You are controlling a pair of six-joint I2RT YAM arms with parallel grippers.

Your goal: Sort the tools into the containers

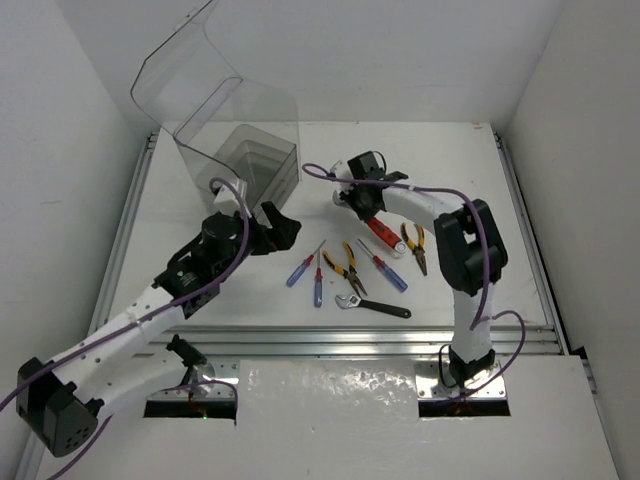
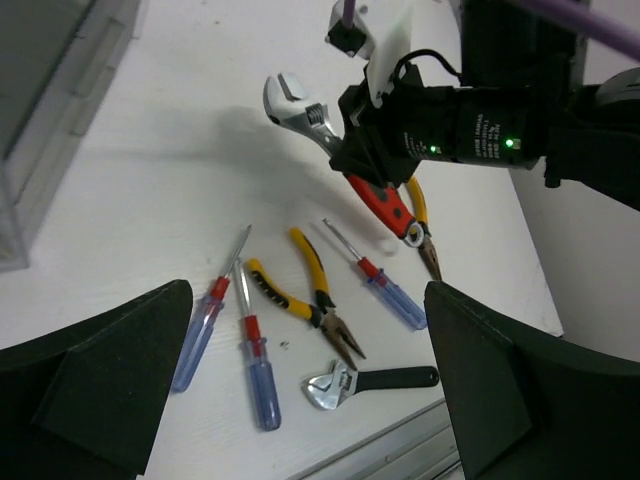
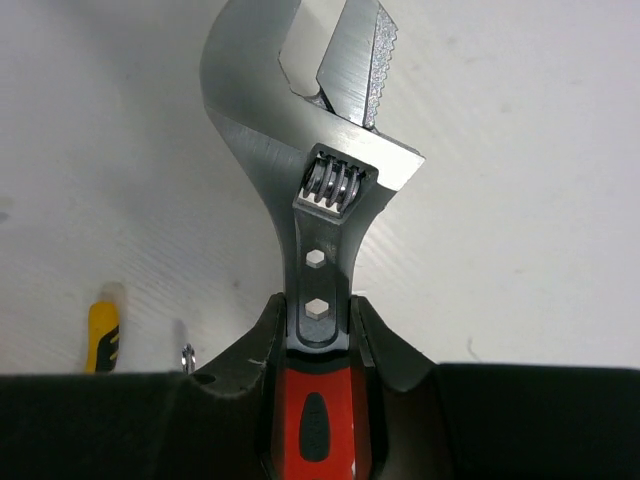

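Observation:
My right gripper [image 1: 360, 203] is shut on the red-handled silver adjustable wrench [image 2: 297, 106] at the neck, just above the red grip [image 3: 322, 420]. Its head [image 3: 320, 120] points away over the white table, and its handle end hangs near the pliers. My left gripper [image 1: 279, 231] is open and empty, between the clear smoky box [image 1: 245, 160] and the loose tools. In the left wrist view its gripper [image 2: 308, 300] frames three blue-and-red screwdrivers [image 2: 257, 366], yellow pliers [image 2: 312, 300] and a black-handled wrench [image 2: 372, 382].
The box's hinged lid [image 1: 185, 60] stands open at the back left. A second pair of pliers [image 1: 415, 247] lies right of the held wrench. A metal rail [image 1: 400, 338] runs along the table's near edge. White walls enclose the sides and back.

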